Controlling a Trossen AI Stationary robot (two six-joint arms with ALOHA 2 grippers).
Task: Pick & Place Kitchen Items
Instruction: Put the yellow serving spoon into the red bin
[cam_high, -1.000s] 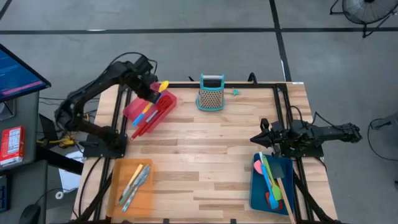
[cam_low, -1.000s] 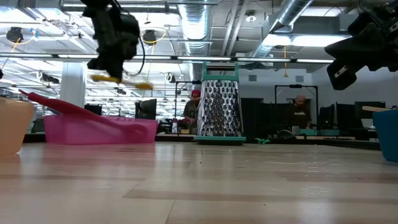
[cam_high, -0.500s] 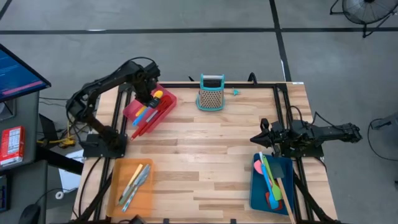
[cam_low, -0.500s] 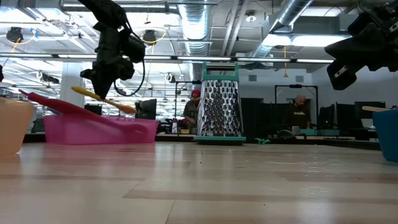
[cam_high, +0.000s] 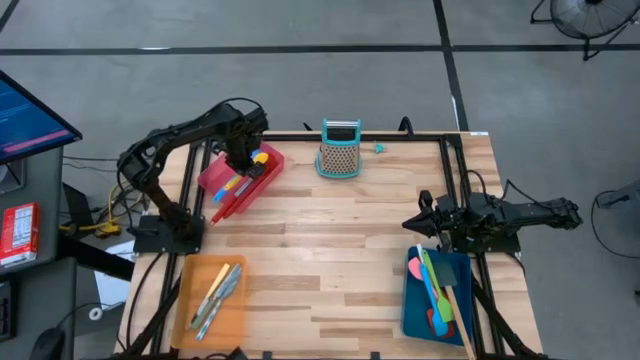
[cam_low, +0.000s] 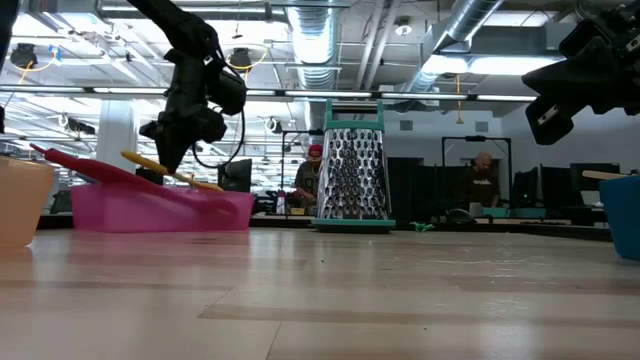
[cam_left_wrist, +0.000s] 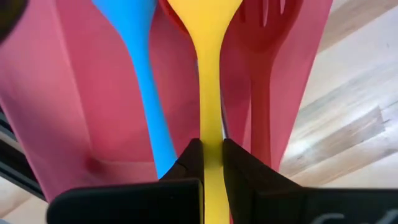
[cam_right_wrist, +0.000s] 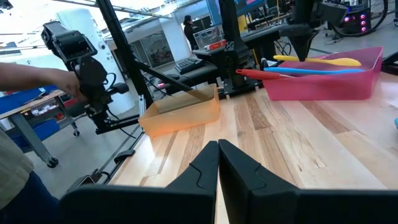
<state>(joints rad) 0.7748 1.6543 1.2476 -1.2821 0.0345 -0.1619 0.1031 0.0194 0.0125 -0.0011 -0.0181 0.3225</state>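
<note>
While gripped (left hand (cam_left_wrist: 211, 163)), one yellow spoon (cam_left_wrist: 208, 93) overhangs one red tray (cam_left_wrist: 62, 106).

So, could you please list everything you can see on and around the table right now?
Yellow spoon: one, yellow, held over the red tray.
Red tray: one, far left, holding blue and red utensils.
Orange tray: one, near left, holding silvery cutlery.
Blue tray: one, near right, holding spatulas.
Box grater: one, teal and silver, far centre.
Table: one, light wood.
Left gripper: shut on the yellow spoon.
Right gripper: shut, hanging above the table's right side.
</note>
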